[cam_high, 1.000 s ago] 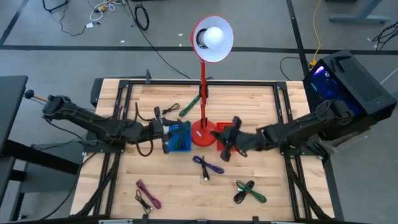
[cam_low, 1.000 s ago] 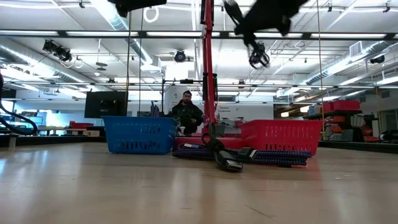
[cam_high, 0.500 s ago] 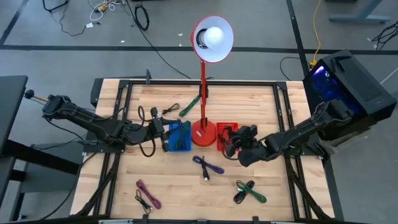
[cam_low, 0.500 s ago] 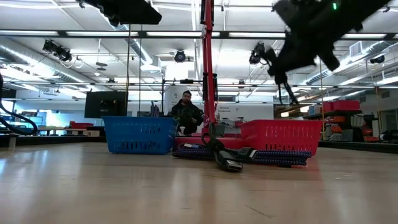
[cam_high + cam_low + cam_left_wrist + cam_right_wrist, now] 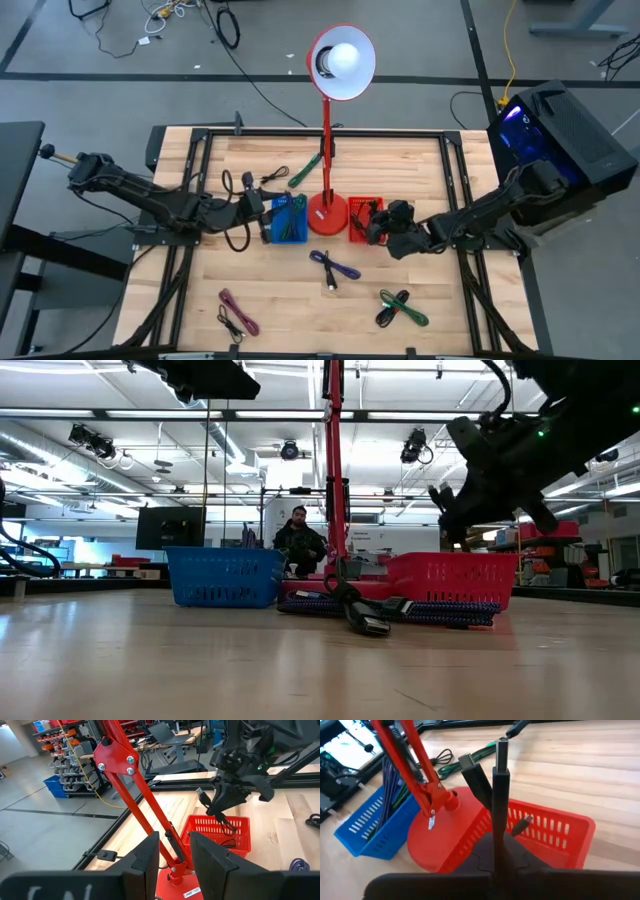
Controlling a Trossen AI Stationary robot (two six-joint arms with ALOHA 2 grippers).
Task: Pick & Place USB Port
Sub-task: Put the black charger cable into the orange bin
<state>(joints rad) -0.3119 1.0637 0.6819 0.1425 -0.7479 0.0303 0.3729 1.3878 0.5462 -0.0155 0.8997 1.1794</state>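
Wood planks make up the surface (image 5: 270,290), framed in black rail, with a red lamp (image 5: 328,213) standing at its middle. The USB cable (image 5: 485,780) is off the surface, pinched in the right claw (image 5: 496,795), whose fingers are narrowed right down on it; the plug ends stick out past the fingertips and a loose tail seems to hang toward the red basket (image 5: 540,832), though how much of it trails I can't quite make out. That claw hangs just above the basket, at about 3 o'clock from the lamp base. A black cable already lies inside the basket.

At 9 o'clock from the lamp sits the blue basket (image 5: 288,222), holding cables of its own, and the left claw (image 5: 170,855) hovers over it, fingers a narrow gap apart and empty. Further out on the surface lie a purple cable (image 5: 334,267) at 6 o'clock, a green one (image 5: 402,307) at 5, and a pink one (image 5: 237,313) at 7.

My worry is the release: let go off-centre and the stiff plugs could catch the basket rim or spring out onto the wood. The lamp pole stands close too, and a careless swing could knock it.
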